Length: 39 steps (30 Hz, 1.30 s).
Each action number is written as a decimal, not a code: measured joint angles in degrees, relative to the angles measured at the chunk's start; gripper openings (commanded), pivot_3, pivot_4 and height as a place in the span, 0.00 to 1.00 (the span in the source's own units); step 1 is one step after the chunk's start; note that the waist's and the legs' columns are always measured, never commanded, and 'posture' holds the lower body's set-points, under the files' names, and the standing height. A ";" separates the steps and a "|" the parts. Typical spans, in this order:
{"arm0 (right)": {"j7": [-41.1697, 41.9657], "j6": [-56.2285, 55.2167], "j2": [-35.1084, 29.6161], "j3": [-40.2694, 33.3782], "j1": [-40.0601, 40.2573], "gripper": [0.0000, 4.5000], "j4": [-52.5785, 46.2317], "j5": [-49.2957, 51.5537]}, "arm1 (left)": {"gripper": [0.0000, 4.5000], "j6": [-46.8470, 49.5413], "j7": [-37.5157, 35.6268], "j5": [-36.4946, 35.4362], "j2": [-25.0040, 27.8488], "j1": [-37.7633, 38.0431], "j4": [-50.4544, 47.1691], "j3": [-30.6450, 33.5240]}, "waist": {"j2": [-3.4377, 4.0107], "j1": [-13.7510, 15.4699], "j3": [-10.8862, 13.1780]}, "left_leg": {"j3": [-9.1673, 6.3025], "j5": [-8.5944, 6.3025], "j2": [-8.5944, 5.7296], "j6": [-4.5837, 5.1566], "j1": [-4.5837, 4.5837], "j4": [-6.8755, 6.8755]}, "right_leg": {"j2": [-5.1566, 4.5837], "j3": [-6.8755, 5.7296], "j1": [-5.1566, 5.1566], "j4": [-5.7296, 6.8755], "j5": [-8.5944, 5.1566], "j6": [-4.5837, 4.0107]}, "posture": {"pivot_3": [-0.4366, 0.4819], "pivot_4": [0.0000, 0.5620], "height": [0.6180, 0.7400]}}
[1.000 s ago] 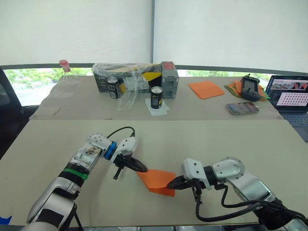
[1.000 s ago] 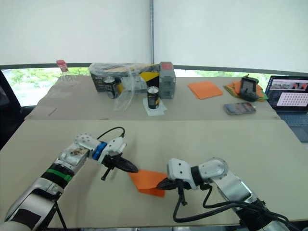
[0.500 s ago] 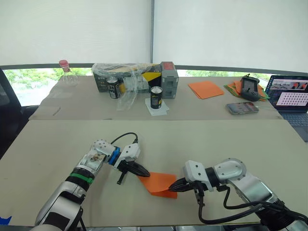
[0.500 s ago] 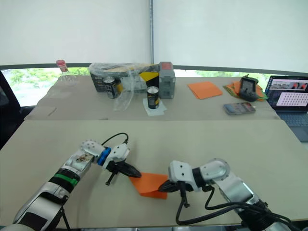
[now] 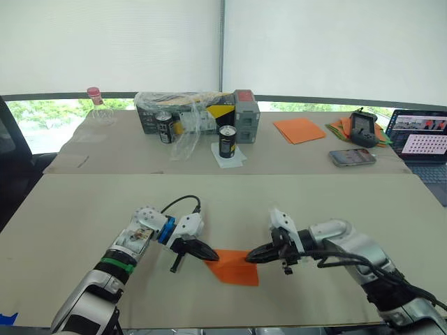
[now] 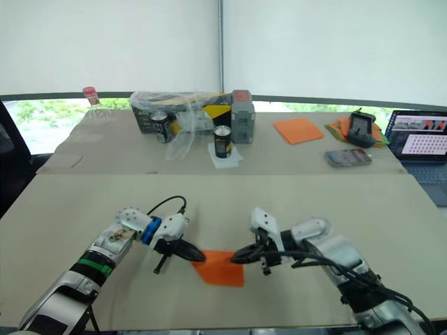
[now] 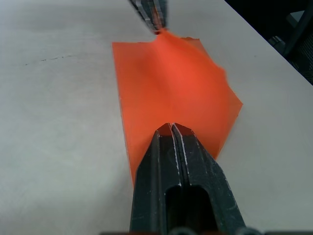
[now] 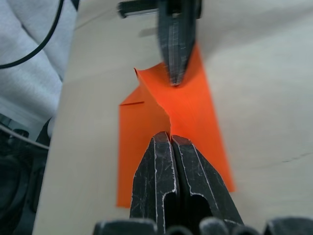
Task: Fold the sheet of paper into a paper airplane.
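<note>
Lying on the near table [image 5: 84, 209] between the two grippers, the sheet of paper [image 5: 236, 265] (already folded, with raised creases) is held at opposite sides: the left gripper's closed tips press down on its left part, the right gripper [image 5: 250, 259] clamps its right edge.

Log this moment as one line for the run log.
left hand: shut, pressing down on orange paper | right hand: shut on opposite edge | paper: partly folded, low over table
</note>
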 measured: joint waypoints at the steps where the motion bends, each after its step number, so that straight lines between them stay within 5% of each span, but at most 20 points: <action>1: 0.24 0.15 0.04 0.12 -0.80 0.02 0.99 -0.01 | 0.00 0.00 0.13 0.00 -0.06 0.16 -0.23 0.04 | 0.00 0.07 0.00 | 0.00 0.00 0.00 0.00 -0.01 0.00 | -0.01 -0.01 0.00 -0.01 0.00 0.00 | 0.48 0.27 0.99; 39: 3.53 1.14 4.40 3.44 -5.62 0.02 13.36 -3.97 | 0.00 8.21 4.01 -1.01 0.75 0.98 -1.83 4.65 | 0.03 -0.15 -0.02 | -0.01 0.00 -0.01 0.00 0.06 0.00 | -0.06 -0.02 -0.01 0.11 0.00 0.00 | 0.48 0.27 0.99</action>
